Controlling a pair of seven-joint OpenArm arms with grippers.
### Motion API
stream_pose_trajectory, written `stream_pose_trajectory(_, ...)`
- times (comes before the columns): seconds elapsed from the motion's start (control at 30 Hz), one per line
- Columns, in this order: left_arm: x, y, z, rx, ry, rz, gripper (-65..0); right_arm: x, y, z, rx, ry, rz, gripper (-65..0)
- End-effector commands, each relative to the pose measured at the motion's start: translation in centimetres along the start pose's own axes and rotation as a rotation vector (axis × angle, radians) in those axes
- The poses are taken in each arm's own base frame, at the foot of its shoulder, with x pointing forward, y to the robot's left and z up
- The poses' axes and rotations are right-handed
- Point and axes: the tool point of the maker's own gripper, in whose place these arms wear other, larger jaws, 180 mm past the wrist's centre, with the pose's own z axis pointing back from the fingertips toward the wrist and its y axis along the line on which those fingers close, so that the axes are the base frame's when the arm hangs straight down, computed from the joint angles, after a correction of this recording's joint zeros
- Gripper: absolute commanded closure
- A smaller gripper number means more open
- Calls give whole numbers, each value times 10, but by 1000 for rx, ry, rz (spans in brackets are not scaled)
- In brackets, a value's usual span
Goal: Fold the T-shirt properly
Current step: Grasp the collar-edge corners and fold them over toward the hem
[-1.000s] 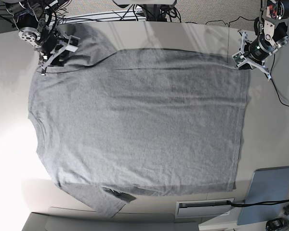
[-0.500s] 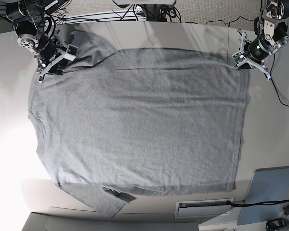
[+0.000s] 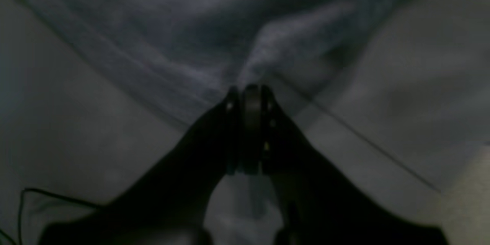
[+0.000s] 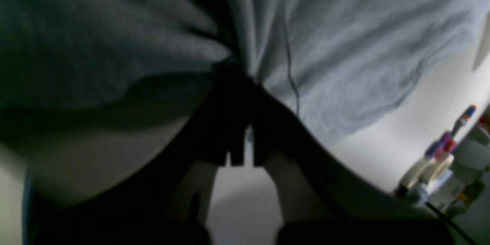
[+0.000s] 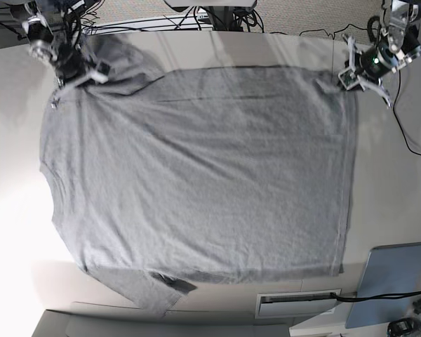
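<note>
The T-shirt lies spread flat on the table, collar at the base view's left and hem at its right, so its long axis runs straight between the two arms. The left gripper is clenched on the far hem corner, and the right gripper looks clenched on cloth by the far shoulder and sleeve, though its wrist view is dark. Both holds sit on the far edge, with the whole body lying toward the near edge, so a fold would likely carry that edge nearward.
</note>
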Motion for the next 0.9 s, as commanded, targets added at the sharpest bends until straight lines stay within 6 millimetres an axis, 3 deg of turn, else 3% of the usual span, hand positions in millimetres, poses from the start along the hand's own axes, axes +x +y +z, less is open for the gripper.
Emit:
stream_pose_trajectory(0.0,-23,-18,8,-63,102,-21,0,-9,-6,8,-11,36,38,0)
stream_pose_trajectory(0.2,-28,-27,37,-52,85,74,0,-22,9,30,-9,108,76,0)
stream_pose_trajectory(0.37,-37,-34,60,-44,104,114,0,-20,22,42,0,116,79,0)
stream_pose_trajectory(0.57,-32,-41,67,-57,95,111,0,-13,30,54,8,103,76,0)
stream_pose_trajectory(0.67,-24,-31,67,-10,72,110,0,-11,21,57,-37,105,53,0)
stream_pose_trajectory(0.87,-7,3,68,151,2,181,0,-13,-20,59,-187,81,23,0)
